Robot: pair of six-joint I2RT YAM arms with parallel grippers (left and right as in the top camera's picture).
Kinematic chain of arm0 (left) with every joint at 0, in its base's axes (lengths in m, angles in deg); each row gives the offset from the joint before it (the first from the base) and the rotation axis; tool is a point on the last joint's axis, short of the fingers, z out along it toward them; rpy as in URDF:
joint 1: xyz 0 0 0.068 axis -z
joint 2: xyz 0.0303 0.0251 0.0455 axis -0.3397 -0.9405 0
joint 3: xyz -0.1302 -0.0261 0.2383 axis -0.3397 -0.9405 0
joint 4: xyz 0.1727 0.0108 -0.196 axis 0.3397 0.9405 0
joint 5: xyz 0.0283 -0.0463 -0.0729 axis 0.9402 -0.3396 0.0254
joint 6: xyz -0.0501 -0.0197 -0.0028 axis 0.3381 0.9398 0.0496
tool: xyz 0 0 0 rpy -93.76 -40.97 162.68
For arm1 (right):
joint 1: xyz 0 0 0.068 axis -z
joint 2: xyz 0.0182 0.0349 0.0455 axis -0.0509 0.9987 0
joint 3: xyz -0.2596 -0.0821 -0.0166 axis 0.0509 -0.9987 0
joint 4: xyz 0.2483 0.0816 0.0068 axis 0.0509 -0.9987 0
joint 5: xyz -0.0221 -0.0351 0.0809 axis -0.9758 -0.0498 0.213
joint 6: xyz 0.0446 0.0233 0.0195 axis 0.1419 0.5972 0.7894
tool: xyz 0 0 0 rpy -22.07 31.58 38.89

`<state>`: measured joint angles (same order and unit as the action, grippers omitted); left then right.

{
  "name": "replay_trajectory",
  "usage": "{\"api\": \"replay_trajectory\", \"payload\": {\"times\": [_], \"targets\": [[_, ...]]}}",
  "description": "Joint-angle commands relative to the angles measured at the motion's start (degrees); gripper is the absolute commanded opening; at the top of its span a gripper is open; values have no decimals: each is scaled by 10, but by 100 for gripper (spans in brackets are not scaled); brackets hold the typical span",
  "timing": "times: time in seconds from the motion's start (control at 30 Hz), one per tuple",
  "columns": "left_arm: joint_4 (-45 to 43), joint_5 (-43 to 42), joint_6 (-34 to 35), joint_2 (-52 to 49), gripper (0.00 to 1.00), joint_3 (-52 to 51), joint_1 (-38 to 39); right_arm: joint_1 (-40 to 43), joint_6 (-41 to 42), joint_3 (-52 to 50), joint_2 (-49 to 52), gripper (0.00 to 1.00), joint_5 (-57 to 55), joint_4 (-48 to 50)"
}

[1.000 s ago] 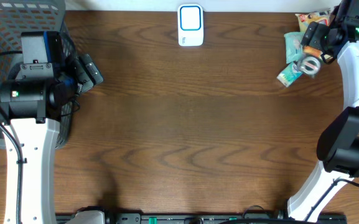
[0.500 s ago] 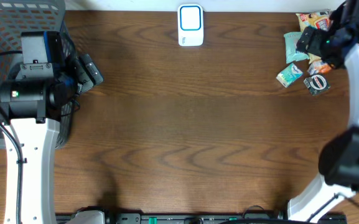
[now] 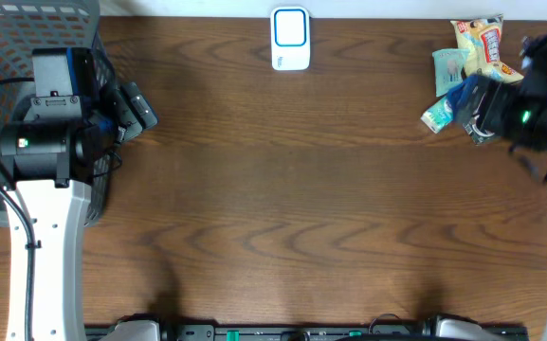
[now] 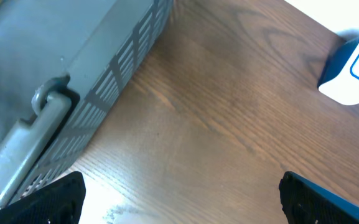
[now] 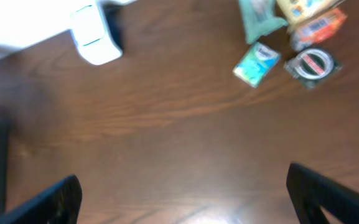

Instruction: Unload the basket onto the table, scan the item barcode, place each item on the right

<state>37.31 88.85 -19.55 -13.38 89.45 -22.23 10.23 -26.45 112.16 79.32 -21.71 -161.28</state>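
Five items lie clustered at 2 o'clock on the surface (image 3: 282,208): a yellow snack packet (image 3: 480,40), a teal pouch (image 3: 449,64), an orange packet, a small teal box (image 3: 436,116) and a round roll (image 5: 310,63). One white-and-blue scanner (image 3: 290,38) stands at 12, one grey basket (image 3: 27,19) at 10. The left end effector (image 4: 179,199) and right end effector (image 5: 182,199) gape wide, empty.

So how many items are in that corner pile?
5: yellow snack bag at the back, teal pouch beside it, orange packet, small teal packet in front, round container beside that. The right arm may hide more.
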Motion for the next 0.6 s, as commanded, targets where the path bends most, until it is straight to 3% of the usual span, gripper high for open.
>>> {"api": "replay_trajectory", "payload": {"times": [0.0, 0.2, 0.57], "targets": [[2, 3, 5, 3, 98, 0, -2, -37, 5, -81, -81, 99, 7, 13], [2, 3, 5, 3, 98, 0, -2, -59, 10, -187, -181, 99, 16, -4], [2, 3, 5, 3, 98, 0, -2, -59, 10, -200, -196, 99, 16, -80]]}}
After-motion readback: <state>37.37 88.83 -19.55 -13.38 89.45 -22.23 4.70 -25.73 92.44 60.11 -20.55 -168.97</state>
